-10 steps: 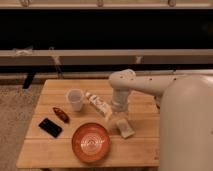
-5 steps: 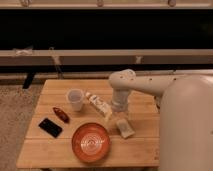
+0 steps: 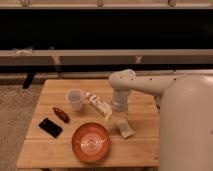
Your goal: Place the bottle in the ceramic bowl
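The bottle [image 3: 98, 105], slender, white and cream with a printed label, lies on its side on the wooden table [image 3: 55, 150], between the clear plastic cup and the arm's wrist. The ceramic bowl [image 3: 90, 142], glossy orange-red with faint rings, sits at the table's front middle and holds nothing. The gripper [image 3: 118, 111] points down at the table just right of the bottle, behind a small beige block [image 3: 125, 128]. The wrist hides the fingertips.
A clear plastic cup [image 3: 75, 99] stands left of the bottle. A small dark red object [image 3: 61, 114] and a black phone-like slab [image 3: 50, 127] lie at the left. The robot's white body [image 3: 185, 130] fills the right side. A dark shelf runs behind the table.
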You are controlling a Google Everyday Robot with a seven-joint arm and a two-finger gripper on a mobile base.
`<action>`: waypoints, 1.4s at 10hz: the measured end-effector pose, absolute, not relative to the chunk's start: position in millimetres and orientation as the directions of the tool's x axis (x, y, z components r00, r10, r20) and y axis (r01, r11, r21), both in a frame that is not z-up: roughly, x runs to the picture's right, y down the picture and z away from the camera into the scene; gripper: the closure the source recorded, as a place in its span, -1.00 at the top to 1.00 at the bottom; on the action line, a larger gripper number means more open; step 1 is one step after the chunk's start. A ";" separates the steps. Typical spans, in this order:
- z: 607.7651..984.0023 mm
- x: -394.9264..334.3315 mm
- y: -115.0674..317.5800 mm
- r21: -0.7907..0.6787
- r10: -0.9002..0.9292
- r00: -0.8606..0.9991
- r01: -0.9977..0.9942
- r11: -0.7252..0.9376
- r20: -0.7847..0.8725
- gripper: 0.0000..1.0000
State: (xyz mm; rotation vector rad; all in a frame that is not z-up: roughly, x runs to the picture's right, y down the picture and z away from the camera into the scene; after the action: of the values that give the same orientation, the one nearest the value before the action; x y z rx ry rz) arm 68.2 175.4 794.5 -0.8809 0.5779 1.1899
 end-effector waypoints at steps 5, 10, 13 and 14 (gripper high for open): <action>799.9 60.4 158.2 -0.316 0.599 0.393 -0.919 0.235 -0.698 0.60; 806.5 2.2 135.4 -0.431 0.586 0.625 -0.781 0.453 -0.517 0.60; 837.2 -5.4 125.5 -0.413 0.558 0.643 -0.765 0.494 -0.524 0.60; 847.7 -3.4 118.9 -0.401 0.558 0.640 -0.768 0.500 -0.529 0.60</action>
State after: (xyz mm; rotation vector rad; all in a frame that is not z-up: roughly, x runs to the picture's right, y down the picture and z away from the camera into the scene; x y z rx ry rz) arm -3.4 118.9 847.7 -0.6597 0.3531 0.8217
